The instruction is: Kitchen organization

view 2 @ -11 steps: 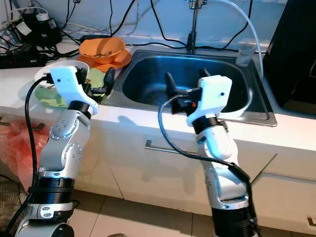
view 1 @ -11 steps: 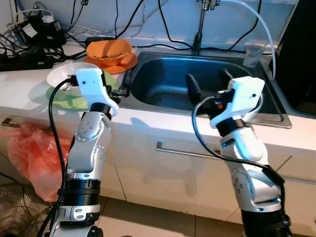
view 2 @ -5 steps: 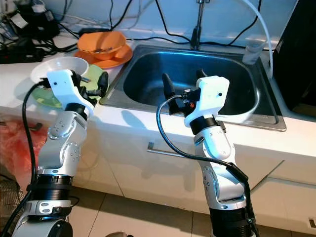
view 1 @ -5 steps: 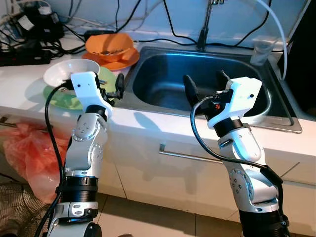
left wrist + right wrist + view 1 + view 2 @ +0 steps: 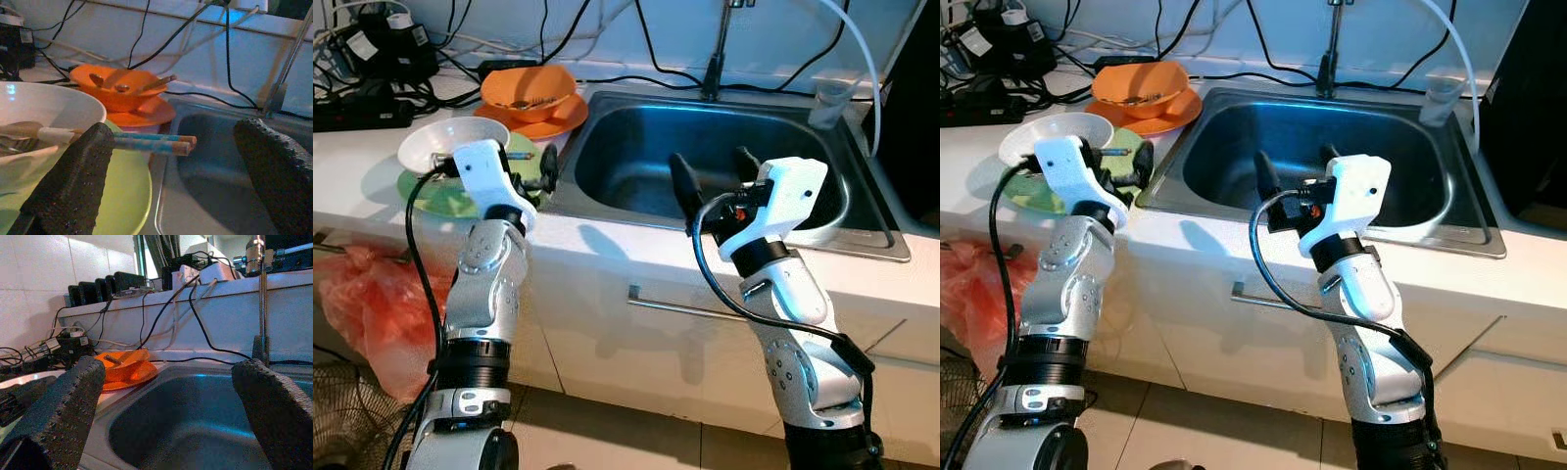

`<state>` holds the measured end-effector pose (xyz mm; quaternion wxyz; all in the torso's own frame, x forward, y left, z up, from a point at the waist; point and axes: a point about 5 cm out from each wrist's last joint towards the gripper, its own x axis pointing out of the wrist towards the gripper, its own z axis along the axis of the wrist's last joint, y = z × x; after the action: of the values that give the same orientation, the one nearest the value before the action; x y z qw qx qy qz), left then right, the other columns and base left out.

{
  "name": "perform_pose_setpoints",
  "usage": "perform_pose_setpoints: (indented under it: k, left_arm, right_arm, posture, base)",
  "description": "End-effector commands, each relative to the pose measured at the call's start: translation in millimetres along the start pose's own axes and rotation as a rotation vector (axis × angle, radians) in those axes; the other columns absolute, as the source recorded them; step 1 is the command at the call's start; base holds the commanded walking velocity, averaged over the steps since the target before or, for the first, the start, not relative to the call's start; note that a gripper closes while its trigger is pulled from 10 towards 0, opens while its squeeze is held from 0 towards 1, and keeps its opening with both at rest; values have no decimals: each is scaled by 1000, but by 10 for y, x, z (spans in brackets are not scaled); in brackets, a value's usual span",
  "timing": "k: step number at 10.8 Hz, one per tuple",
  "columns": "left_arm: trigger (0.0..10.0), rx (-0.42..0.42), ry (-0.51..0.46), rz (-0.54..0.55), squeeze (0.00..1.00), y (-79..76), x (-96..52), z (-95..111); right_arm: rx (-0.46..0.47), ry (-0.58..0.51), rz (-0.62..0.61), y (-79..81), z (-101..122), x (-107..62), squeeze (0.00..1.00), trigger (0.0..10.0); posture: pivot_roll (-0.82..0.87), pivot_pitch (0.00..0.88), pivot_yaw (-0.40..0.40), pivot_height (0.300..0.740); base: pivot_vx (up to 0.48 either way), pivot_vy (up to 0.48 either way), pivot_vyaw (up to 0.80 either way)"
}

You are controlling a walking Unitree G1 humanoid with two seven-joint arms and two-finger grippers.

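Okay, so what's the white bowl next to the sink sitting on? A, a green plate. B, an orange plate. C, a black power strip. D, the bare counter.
A: the white bowl rests on the green plate left of the sink; the orange plate further back carries an orange bowl instead.
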<state>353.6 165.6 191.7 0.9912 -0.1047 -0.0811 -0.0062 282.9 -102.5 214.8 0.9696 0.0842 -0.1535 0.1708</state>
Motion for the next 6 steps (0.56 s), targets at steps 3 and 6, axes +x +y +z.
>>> perform_pose_setpoints:
  k: [3, 6]
  left_arm:
    - [10000, 91, -22, 21, 0, 73, 97, 122]
    - [10000, 49, -3, 46, 0, 180, 87, 116]
  right_arm:
    - [20, 8, 8, 24, -1, -12, 0, 10000]
    - [33, 9, 5, 20, -19, -4, 0, 10000]
  posture:
    - [66, 56, 50, 740]
    - [81, 53, 48, 740]
  base:
    - [0, 0, 0]
    - [0, 0, 0]
